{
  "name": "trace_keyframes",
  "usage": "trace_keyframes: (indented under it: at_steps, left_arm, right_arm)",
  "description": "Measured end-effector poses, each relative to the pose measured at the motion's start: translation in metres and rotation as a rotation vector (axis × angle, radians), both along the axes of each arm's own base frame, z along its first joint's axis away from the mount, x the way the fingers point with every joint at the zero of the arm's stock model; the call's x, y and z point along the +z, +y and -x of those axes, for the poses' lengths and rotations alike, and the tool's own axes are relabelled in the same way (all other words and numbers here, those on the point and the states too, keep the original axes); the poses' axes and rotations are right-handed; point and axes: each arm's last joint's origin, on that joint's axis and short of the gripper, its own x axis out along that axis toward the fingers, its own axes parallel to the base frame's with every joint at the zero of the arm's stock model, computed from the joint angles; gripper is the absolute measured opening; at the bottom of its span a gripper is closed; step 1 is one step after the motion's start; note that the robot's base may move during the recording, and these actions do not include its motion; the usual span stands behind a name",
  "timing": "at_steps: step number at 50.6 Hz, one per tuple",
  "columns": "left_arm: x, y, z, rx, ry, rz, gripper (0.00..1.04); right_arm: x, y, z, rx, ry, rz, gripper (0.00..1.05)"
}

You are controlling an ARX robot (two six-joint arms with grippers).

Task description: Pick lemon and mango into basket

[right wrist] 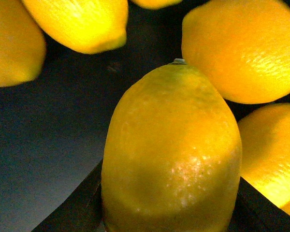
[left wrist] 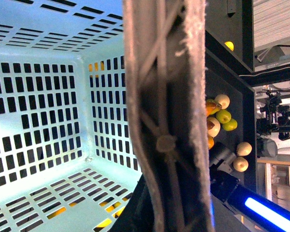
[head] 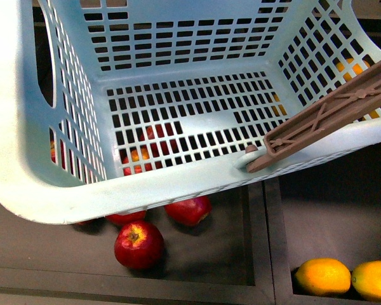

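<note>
The turquoise basket (head: 146,190) hangs tilted above the fruit bins and fills most of the front view; nothing lies in it. My left gripper (left wrist: 164,212) is shut on its brown swing handle (left wrist: 164,96), which hides the fingers; the handle (head: 330,117) slants across the basket's right rim. My right gripper (right wrist: 171,212) is shut on a yellow lemon (right wrist: 171,150), with dark fingers (right wrist: 72,212) on either side. Neither gripper shows in the front view. Two yellow-orange oval fruits (head: 322,276) in the near right bin look like lemons.
Red apples (head: 138,244) lie in the dark bin under the basket, beside a raised divider (head: 267,241). Several more yellow fruits (right wrist: 241,48) crowd round the held lemon. Green and tan fruits (left wrist: 222,116) and an arm with a blue light (left wrist: 266,212) sit beyond the handle.
</note>
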Motion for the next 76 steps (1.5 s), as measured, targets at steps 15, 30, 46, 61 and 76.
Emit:
trace_keyframes:
  at_steps: [15,30,46,61,76]
  left_arm:
    - [0.000,0.000,0.000,0.000,0.000,-0.001,0.05]
    - [0.000,0.000,0.000,-0.001,0.000,0.000,0.05]
    - [0.000,0.000,0.000,0.000,0.000,0.000,0.05]
    - [0.000,0.000,0.000,0.000,0.000,0.000,0.05]
    - [0.000,0.000,0.000,0.000,0.000,-0.001,0.05]
  right_arm:
    - [0.121,0.030,0.073,0.083,-0.262,-0.106,0.49]
    - [0.214,0.081,0.130,0.201,-0.463,-0.179,0.49]
    - [0.253,0.166,0.152,0.379,-0.544,-0.207,0.49]
    - [0.237,0.231,0.153,0.508,-0.484,-0.272,0.49]
    - [0.227,0.245,0.150,0.503,-0.444,-0.292,0.84]
